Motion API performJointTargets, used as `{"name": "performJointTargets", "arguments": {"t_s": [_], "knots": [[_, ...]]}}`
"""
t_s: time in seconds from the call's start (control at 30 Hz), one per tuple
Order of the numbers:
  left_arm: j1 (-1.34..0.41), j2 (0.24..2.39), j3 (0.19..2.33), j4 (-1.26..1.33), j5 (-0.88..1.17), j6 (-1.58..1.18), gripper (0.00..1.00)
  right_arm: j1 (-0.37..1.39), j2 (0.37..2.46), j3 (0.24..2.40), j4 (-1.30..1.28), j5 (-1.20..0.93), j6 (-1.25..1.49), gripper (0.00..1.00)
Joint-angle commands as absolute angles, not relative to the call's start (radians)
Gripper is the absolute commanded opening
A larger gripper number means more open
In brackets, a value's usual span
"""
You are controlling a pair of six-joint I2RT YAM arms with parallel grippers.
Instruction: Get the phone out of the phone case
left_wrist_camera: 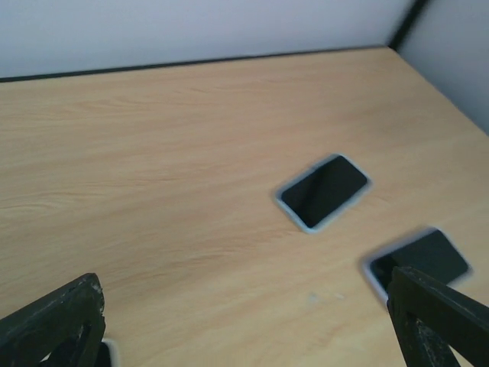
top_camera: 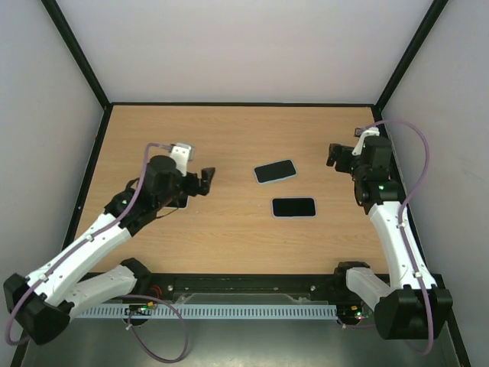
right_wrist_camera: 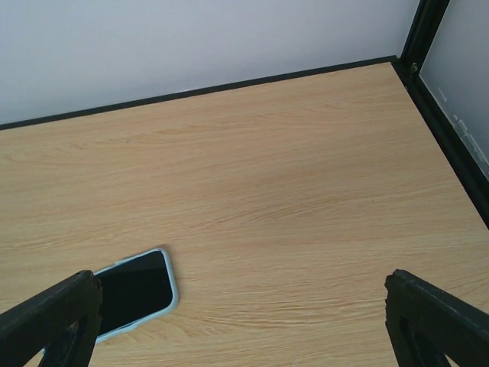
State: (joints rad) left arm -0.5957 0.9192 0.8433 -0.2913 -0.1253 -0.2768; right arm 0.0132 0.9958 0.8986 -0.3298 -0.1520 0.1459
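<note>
My left claw (top_camera: 206, 182) hangs wide and empty over the left of the bench (top_camera: 229, 138). My right claw (top_camera: 333, 155) is just as wide and empty at the right side. Between them two dark slabs with pale blue rims lie flat and apart. The near slab (top_camera: 294, 207) sits square to the front edge and the far slab (top_camera: 275, 171) is tilted. I cannot tell which is the cased phone, or whether one is bare.

I judge a phone to be stiff, slick-faced, light and easy to crack, and its case rim softer and bendy. I would pinch across the long edges and peel the rim back at a corner, with my other claw pinning it.

The bench is smooth wood-grain, so a flat slab may skate when nudged. Plain white walls (top_camera: 244, 46) with a black frame (top_camera: 244, 103) close in three sides.
</note>
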Motion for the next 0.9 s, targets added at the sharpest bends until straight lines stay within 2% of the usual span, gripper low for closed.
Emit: {"name": "performJointTargets", "arguments": {"t_s": [0.0,0.1,0.33,0.47,0.63,0.87], "knots": [[-0.730,0.986,0.900,-0.324,-0.067,-0.303,1.00,0.007,1.011,0.952,-0.404,-0.188,0.095,0.97],[-0.813,1.043,0.904,-0.318,-0.065,-0.308,1.00,0.006,1.008,0.954,-0.418,-0.217,0.073,0.97],[-0.955,1.220,0.889,-0.257,-0.035,-0.308,0.90,-0.025,1.063,0.963,-0.475,-0.287,0.026,0.97],[-0.980,1.358,0.915,-0.222,-0.026,-0.303,0.99,-0.087,1.076,0.945,-0.502,-0.390,0.012,0.97],[-0.986,1.528,0.962,-0.173,-0.011,-0.268,1.00,-0.099,1.022,0.870,-0.471,-0.407,0.003,0.98],[-0.985,1.753,1.133,-0.161,0.081,-0.153,1.00,-0.101,1.019,0.833,-0.440,-0.415,0.020,0.98]]}}
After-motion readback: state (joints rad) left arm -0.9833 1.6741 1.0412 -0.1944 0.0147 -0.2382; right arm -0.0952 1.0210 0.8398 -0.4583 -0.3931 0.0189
